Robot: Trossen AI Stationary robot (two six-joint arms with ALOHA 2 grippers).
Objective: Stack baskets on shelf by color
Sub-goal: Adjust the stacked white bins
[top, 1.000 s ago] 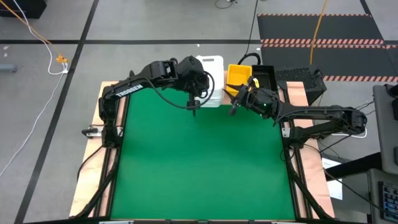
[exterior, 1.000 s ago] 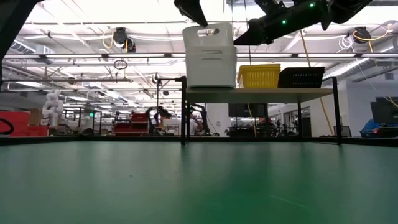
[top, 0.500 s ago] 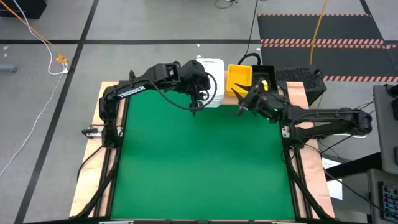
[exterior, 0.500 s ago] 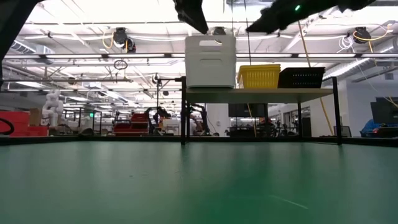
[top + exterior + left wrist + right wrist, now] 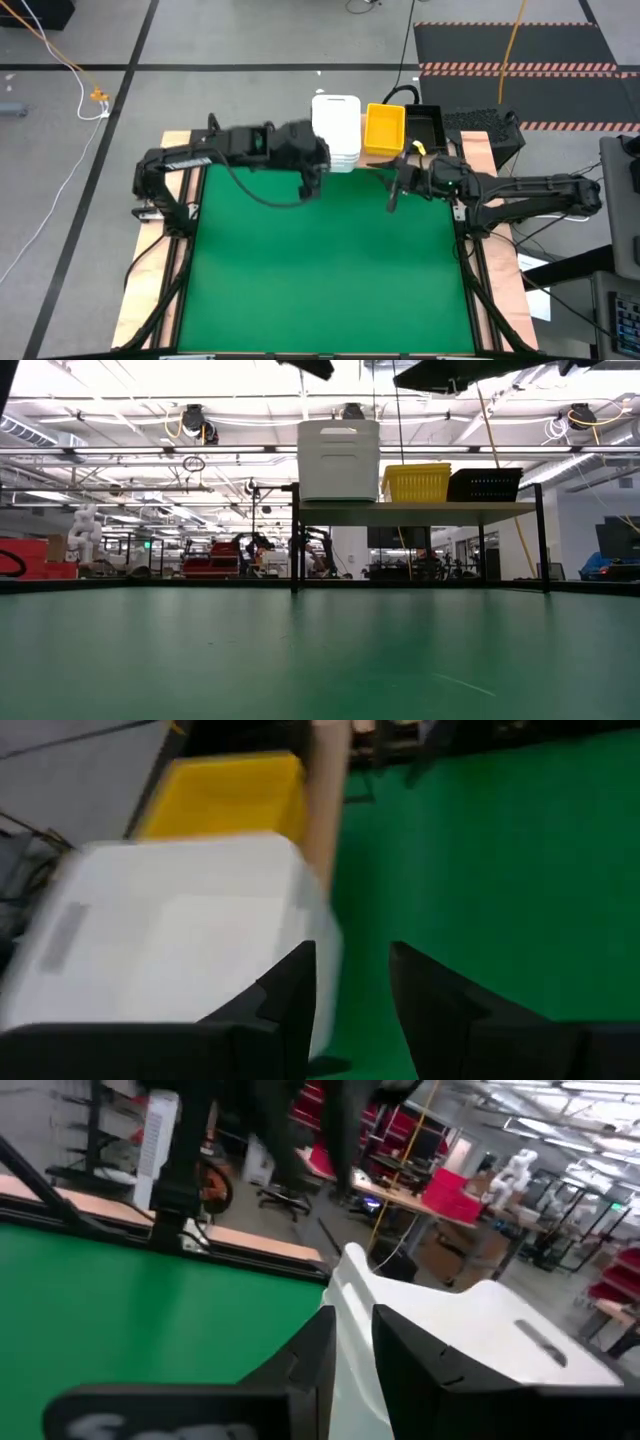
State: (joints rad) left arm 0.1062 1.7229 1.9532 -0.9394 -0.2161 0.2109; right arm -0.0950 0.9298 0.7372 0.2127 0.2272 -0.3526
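Note:
A stack of white baskets (image 5: pixel 336 130) (image 5: pixel 338 460) stands at the left end of the shelf (image 5: pixel 420 512). Yellow baskets (image 5: pixel 384 127) (image 5: pixel 416 482) sit in the middle and black baskets (image 5: pixel 426 124) (image 5: pixel 484 484) at the right end. My left gripper (image 5: pixel 311 188) (image 5: pixel 352 960) hovers over the green table just near of the white stack, open and holding nothing. My right gripper (image 5: pixel 392 200) (image 5: pixel 353 1318) hangs near of the yellow baskets, open by a narrow gap and holding nothing. The white stack (image 5: pixel 480 1350) also shows in the right wrist view.
The shelf stands on thin black legs (image 5: pixel 295 540) at the table's far edge. The green tabletop (image 5: pixel 320 270) stretches out near of both grippers. Light wooden strips (image 5: pixel 175 260) edge its left and right sides. A dark box (image 5: pixel 490 130) sits beyond the far right corner.
Both grippers have drawn back from the shelf toward the table's near edge, and the left arm has swung toward the table's left. The top white basket has sunk lower into its stack and now sits level.

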